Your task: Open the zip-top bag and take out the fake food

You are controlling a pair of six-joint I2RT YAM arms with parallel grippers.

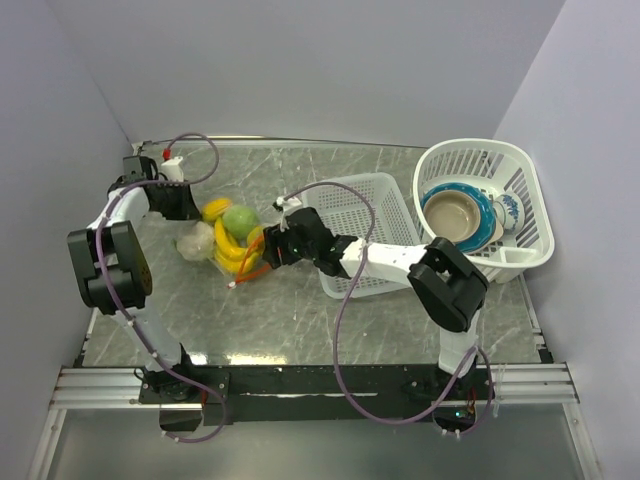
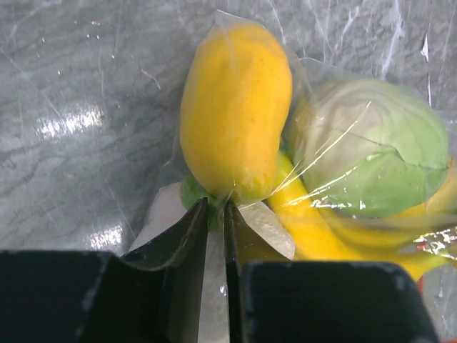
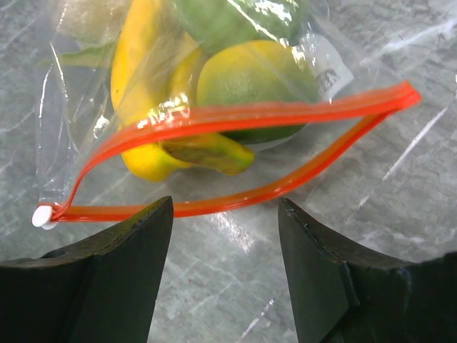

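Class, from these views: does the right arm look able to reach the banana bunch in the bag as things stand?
Probably yes. The zip strip is parted toward the open right end effector, with nothing before the banana bunch; the left end effector pinches the zip-top bag.

Robotics lab cell, not a kitchen: plain pale walls (image 1: pixel 330 60) box in a marble-look tabletop (image 1: pixel 300 310), and the left arm (image 1: pixel 110 265) and right arm (image 1: pixel 390 258) sit on an aluminium rail (image 1: pixel 100 388) trailing purple cables (image 1: pixel 337 330). The "groceries" are fake food (image 1: pixel 232 240) in a zip-top bag (image 3: pixel 235 118).

Right wrist: cauliflower (image 3: pixel 84 18) cut by top edge.
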